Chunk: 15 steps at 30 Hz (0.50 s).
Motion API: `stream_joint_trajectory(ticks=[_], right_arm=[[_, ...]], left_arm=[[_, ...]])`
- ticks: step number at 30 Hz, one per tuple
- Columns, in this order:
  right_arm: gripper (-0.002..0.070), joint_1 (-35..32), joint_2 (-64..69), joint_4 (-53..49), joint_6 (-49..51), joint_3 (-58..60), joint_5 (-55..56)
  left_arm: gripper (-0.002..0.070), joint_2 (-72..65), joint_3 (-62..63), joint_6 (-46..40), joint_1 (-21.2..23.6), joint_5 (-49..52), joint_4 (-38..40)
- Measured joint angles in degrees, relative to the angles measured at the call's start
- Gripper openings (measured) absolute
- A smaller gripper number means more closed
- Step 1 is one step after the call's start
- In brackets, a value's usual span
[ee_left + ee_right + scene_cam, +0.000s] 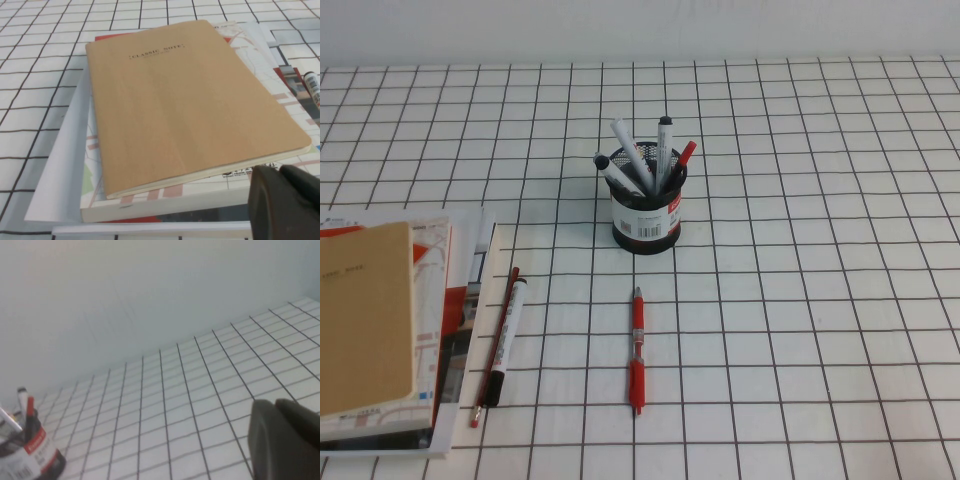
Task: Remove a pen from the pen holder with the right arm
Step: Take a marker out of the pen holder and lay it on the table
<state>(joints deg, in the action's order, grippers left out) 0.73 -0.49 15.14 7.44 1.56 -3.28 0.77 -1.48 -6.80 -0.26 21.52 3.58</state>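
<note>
Black mesh pen holder (646,218): stood mid-tabletop, toward the far edge, with several pens (663,150) leaning out of it.
Red pen (637,350): lay on the tabletop, nearer the front edge.
Right gripper (280,430): jaws together, well apart from the holder and outside the high view.
Left gripper (281,195): above the tan notebook (190,100) at the front-left corner; I could not tell its state.
Risks, as I judged them: closed jaws reaching the crowded pens would shove them or tip the holder, and pinching two pens together could drag the holder up.

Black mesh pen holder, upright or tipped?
Upright: holder on its base, pens pointing up. Left gripper by tan notebook; right gripper right of holder.
</note>
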Motion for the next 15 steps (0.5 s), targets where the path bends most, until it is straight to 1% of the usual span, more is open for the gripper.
stream_joint_trajectory(ticks=[3,10,12,15], right_arm=[[-0.0016,0.00,0.00,4.59,0.00,0.00,1.73],[-0.0016,0.00,0.00,8.55,0.16,0.00,2.19],[-0.0016,0.00,0.00,10.41,0.16,-0.17,0.57],[-0.0016,0.00,0.15,11.54,0.16,-3.57,-7.28]], left_arm=[[-0.0004,0.00,0.00,0.00,0.00,0.00,0.00],[-0.0004,0.00,0.00,0.00,0.00,0.00,0.00],[-0.0004,0.00,0.00,0.00,0.00,0.00,0.00],[-0.0004,0.00,0.00,0.00,0.00,0.00,0.00]])
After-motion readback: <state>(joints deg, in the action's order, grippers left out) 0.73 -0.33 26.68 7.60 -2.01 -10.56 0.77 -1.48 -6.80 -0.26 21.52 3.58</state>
